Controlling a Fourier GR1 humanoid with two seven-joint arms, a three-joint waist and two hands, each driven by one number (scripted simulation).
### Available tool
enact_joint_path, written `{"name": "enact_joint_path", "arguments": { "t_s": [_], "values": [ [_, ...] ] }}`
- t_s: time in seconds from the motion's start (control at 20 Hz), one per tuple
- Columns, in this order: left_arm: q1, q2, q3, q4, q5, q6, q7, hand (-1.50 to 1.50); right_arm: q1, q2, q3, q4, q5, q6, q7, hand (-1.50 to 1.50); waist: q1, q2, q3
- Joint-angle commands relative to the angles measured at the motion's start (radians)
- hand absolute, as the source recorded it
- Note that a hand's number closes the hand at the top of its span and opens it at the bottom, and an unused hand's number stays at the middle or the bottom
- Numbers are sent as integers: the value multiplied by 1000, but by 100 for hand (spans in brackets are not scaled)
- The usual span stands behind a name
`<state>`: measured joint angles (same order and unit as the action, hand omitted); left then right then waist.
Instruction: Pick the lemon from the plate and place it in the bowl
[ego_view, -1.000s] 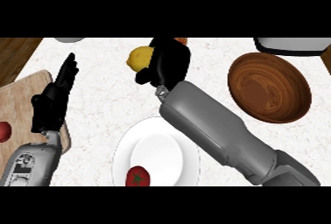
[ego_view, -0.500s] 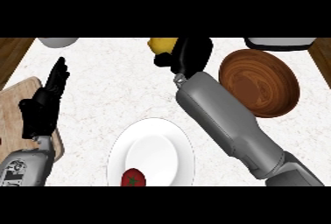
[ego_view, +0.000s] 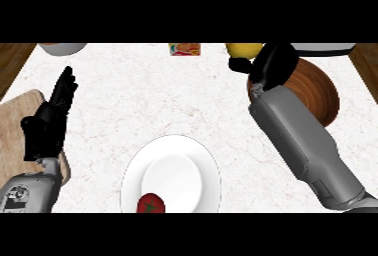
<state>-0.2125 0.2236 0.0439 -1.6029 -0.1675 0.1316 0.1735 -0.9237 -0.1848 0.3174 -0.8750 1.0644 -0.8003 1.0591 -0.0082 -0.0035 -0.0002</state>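
At lower centre lay a white round plate (ego_view: 171, 172) bearing a red tomato (ego_view: 150, 203). The left hand (ego_view: 48, 120) rested at left, fingers straight. At upper right, the right hand (ego_view: 267, 66) curled around the yellow lemon (ego_view: 244, 49), beside the brown wooden bowl (ego_view: 319, 96).

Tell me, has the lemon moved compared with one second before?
Yes. The lemon, held in the right hand, now sits much nearer the wooden bowl, almost at its rim.

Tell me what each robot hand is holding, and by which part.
The right robot hand curls round the lower right side of the round yellow lemon. The left robot hand holds nothing.
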Motion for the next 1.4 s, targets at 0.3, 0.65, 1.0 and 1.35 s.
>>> {"name": "enact_joint_path", "arguments": {
  "t_s": [0.3,0.65,1.0,1.35],
  "values": [
    [31,-7,-2,-30,10,-22,-22,0,148,-167,-95,163,61,-53,-68,150,22,8,1],
    [-24,-15,-2,3,-13,-13,2,0,146,-178,-266,299,-160,-141,-286,150,31,12,2],
    [-22,-20,9,41,-6,-15,-50,0,156,-159,-403,288,-479,-60,-677,-150,39,19,4],
    [-75,9,36,48,14,-49,1,0,203,-154,-551,255,-676,-105,-1029,-150,28,14,3]
  ]
}}
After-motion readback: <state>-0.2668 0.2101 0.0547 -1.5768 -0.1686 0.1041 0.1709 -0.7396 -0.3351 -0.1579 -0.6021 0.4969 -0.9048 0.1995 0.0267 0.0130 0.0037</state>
